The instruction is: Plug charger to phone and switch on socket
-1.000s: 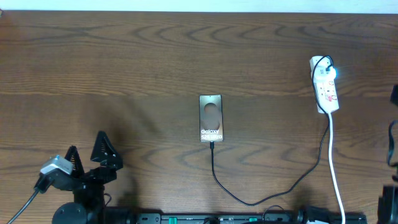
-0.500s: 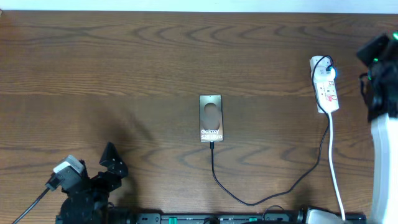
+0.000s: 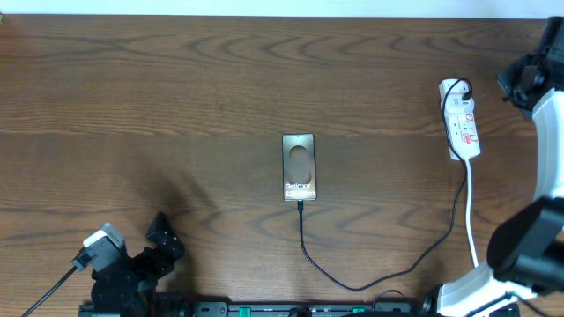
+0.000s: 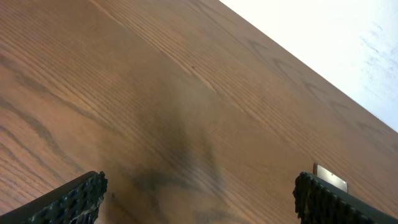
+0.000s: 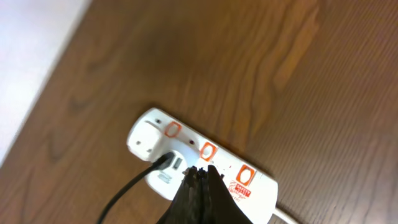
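Overhead, writing: phone [image 3: 299, 167] reads "Galaxy", the smaller line under it illegible; red marks on the socket [image 3: 461, 121] unreadable.
Overhead, placement: phone lies on the desk [image 3: 176, 88] well left of the socket; charger [image 3: 352, 287] links the two; right pincer [image 3: 518, 81] just right of the socket, apart from it; left pincer [image 3: 163, 239] far left of it.
Left wrist: left pincer [image 4: 199, 193] spread wide, empty, fingers cut off by the frame; a grey corner [image 4: 329, 178] half hidden, unidentifiable.
Right wrist: right pincer [image 5: 200, 180] pressed together over the middle of the socket [image 5: 225, 163], beside the charger [image 5: 163, 176] plug head; contact unclear; label print too small.
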Robot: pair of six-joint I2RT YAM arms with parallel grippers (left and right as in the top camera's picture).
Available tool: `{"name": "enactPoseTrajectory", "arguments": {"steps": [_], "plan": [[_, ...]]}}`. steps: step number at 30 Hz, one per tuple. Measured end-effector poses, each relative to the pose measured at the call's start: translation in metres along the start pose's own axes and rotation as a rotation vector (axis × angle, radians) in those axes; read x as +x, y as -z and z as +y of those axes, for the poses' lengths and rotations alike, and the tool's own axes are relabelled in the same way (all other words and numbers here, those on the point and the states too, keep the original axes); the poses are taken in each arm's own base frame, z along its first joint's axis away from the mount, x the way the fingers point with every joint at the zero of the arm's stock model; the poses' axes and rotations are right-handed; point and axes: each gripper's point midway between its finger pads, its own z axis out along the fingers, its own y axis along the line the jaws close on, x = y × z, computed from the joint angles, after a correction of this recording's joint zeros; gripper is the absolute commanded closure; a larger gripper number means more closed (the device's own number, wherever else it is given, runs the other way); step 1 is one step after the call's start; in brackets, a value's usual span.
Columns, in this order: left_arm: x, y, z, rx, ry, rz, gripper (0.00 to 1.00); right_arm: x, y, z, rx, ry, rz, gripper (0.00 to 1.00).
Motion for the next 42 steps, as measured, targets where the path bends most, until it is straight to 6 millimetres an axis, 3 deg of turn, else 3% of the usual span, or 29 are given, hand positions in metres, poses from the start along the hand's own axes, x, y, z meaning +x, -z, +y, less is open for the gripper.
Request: {"name": "enactPoseTrajectory", "arguments": {"steps": [3, 8, 14, 37, 42], "plan": [[0.0, 0.0, 0.0, 0.0, 0.0, 0.0, 0.02, 0.012, -0.027, -0.004, -0.014, -0.03, 0.103, 0.99], [0.0, 0.0, 0.0, 0.001, 0.0, 0.0, 0.02, 0.051, -0.073, -0.01, -0.025, -0.075, 0.295, 0.99], [0.0, 0.0, 0.0, 0.0, 0.0, 0.0, 0.02, 0.08, -0.104, -0.004, -0.06, -0.095, 0.415, 0.99], [0.0, 0.0, 0.0, 0.001, 0.0, 0.0, 0.02, 0.073, -0.113, -0.004, -0.054, -0.091, 0.371, 0.99], [0.0, 0.0, 0.0, 0.0, 0.0, 0.0, 0.02, 0.084, -0.124, -0.006, -0.021, -0.074, 0.383, 0.99]]}}
